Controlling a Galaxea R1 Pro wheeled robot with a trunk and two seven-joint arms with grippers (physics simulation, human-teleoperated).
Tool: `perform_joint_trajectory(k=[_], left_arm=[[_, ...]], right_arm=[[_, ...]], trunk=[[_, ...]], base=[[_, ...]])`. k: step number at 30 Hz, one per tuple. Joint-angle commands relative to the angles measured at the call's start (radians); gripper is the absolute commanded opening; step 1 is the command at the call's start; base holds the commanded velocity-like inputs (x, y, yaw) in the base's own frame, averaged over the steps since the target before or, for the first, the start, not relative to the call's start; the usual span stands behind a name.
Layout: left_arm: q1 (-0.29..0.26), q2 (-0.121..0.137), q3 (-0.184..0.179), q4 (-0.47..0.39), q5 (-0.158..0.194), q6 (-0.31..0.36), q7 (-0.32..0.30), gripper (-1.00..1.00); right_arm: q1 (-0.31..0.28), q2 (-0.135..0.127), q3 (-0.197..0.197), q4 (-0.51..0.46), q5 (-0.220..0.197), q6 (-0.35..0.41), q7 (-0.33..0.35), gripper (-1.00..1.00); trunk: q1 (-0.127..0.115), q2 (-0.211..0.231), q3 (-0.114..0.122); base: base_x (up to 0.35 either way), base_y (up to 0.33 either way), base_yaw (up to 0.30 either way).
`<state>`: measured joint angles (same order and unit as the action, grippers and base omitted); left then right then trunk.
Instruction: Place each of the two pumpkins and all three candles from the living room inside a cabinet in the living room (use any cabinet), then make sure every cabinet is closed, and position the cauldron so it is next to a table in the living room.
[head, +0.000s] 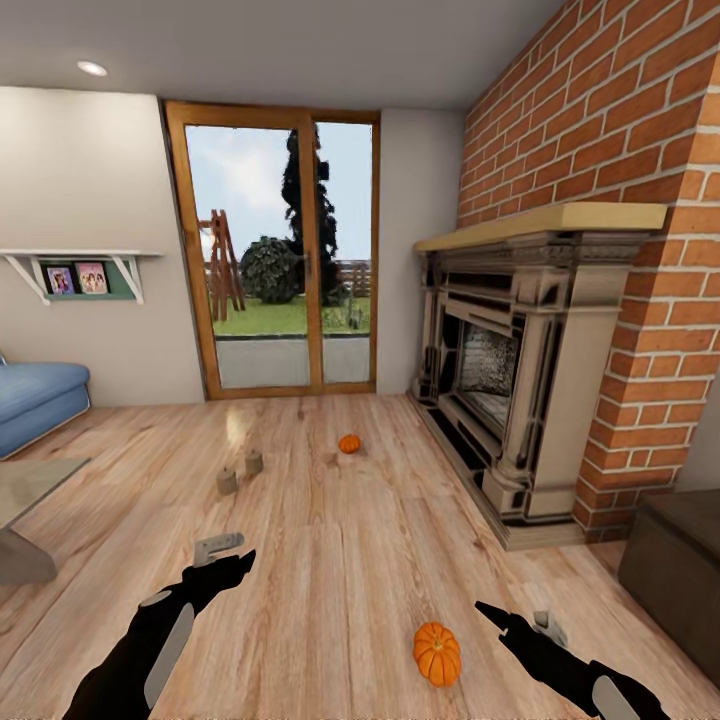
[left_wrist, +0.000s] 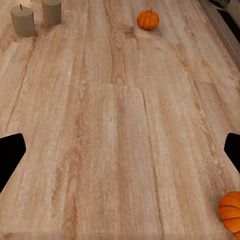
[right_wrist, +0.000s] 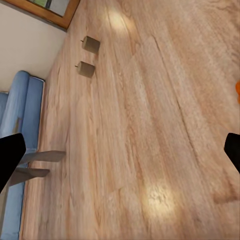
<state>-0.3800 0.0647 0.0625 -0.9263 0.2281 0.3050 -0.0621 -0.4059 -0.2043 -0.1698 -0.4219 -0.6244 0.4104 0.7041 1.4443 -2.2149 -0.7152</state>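
Above bare floor (left_wrist: 120, 150), spread empty end effectors (left_wrist: 120, 152)

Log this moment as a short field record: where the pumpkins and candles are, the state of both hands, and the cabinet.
near pumpkin: on the floor, between the two hands, closer to the right
far pumpkin: on the floor, before the fireplace
candles: two visible, upright on the floor, side by side, apart
left hand: open, empty
right hand: open, empty
cabinet: dark, by the brick wall, at right edge
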Motion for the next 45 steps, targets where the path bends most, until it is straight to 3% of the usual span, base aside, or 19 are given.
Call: perform_joint_trajectory(k=[1, 19, 21, 24, 27, 40, 45], left_arm=[[0.000, 0.000, 0.002, -0.001, 0.007, 0.007, -0.004, 1.00], [0.001, 0.000, 0.002, -0.005, 0.006, 0.007, -0.005, 1.00], [0.001, 0.000, 0.002, -0.004, 0.006, 0.007, -0.005, 1.00], [0.001, 0.000, 0.002, -0.005, 0.006, 0.006, -0.005, 1.00], [0.001, 0.000, 0.002, -0.005, 0.006, 0.007, -0.004, 1.00], [0.001, -0.001, 0.002, -0.005, 0.006, 0.006, -0.004, 1.00], [0.001, -0.005, 0.001, -0.002, 0.005, 0.006, -0.004, 1.00]], right_arm=[[-0.001, 0.000, -0.003, 0.000, -0.006, 0.008, 0.002, 1.00], [-0.001, -0.010, -0.005, 0.007, -0.009, 0.018, 0.009, 1.00], [-0.001, -0.022, -0.015, 0.018, -0.009, 0.019, 0.039, 1.00], [-0.001, -0.046, -0.073, 0.072, -0.007, 0.021, 0.118, 1.00], [-0.001, -0.064, -0.106, 0.105, -0.006, 0.022, 0.158, 1.00], [-0.001, -0.075, -0.121, 0.121, -0.006, 0.026, 0.170, 1.00], [-0.002, -0.074, -0.121, 0.121, -0.006, 0.027, 0.166, 1.00]], trunk=[[0.004, -0.008, -0.004], [0.073, -0.134, -0.061], [0.080, -0.148, -0.067], [0.092, -0.169, -0.076], [0.103, -0.190, -0.086], [0.153, -0.281, -0.127], [0.153, -0.281, -0.127]], base=[[0.000, 0.000, 0.000], [0.000, 0.000, 0.000], [0.000, 0.000, 0.000], [0.000, 0.000, 0.000], [0.000, 0.000, 0.000], [0.000, 0.000, 0.000], [0.000, 0.000, 0.000]])
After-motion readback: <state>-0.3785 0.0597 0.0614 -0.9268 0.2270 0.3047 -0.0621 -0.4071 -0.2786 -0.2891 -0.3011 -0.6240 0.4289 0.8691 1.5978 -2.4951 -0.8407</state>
